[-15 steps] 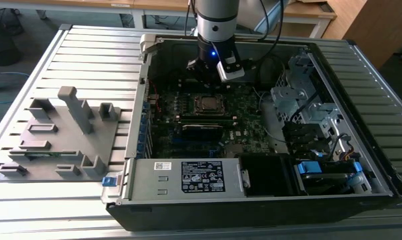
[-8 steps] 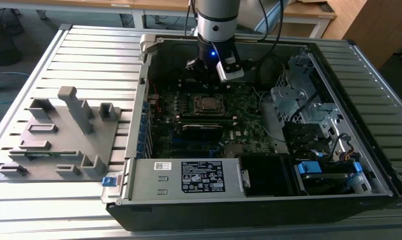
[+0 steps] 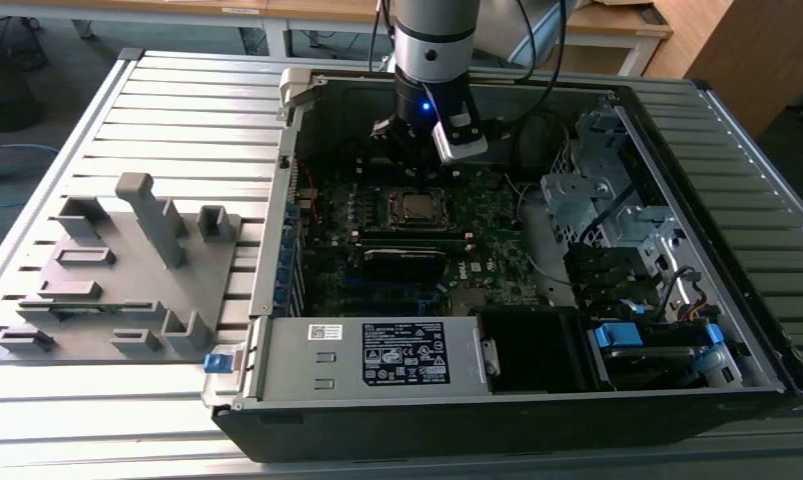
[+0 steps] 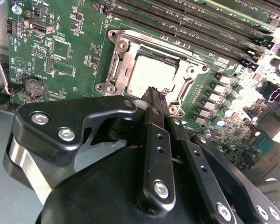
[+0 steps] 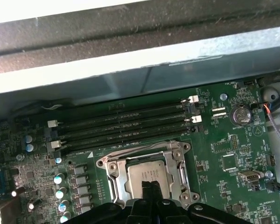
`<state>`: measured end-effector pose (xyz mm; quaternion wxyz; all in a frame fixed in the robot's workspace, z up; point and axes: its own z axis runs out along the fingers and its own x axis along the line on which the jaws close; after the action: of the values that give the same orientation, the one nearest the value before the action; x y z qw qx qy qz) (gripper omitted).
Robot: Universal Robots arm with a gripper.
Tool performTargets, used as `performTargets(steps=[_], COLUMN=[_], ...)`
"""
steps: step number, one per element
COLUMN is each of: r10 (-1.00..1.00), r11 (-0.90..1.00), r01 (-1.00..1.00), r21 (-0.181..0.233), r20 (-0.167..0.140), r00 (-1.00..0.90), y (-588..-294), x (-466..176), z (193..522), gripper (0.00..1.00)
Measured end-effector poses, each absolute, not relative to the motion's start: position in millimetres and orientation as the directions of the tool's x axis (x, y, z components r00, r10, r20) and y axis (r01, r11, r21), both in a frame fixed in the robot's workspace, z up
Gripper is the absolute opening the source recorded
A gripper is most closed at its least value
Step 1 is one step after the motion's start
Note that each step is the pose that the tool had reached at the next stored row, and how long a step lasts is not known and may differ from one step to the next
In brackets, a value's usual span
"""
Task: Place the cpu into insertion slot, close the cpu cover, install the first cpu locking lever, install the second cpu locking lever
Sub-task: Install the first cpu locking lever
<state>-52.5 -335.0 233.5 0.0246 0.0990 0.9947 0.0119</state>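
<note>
Ribbed grey counter (image 3: pixel 174 110) carries my open computer case (image 3: pixel 721 250). Dull silver cpu (image 4: pixel 147 74) lies flat inside its insertion slot (image 4: pixel 116 63), cover plate framing it. My pincer (image 4: pixel 155 93), fingers closed together and empty, hovers at the chip's six o'clock edge.

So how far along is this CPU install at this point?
The cpu already sits in the insertion slot, and the cpu cover lies flat around it, so placing and closing look done. The gripper is shut, fingertips low over the socket's edge and holding nothing. Whether either locking lever is latched cannot be told, so the lever steps count as open.
</note>
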Motion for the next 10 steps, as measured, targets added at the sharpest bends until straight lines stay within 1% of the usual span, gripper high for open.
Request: performTargets(steps=[10], r10=[0.198], r11=[0.98], r01=[0.196], r21=[0.028], r20=[-0.047], r00=[-0.979], y=[-335.0], x=[-52.5], z=[235.5], gripper=[0.1])
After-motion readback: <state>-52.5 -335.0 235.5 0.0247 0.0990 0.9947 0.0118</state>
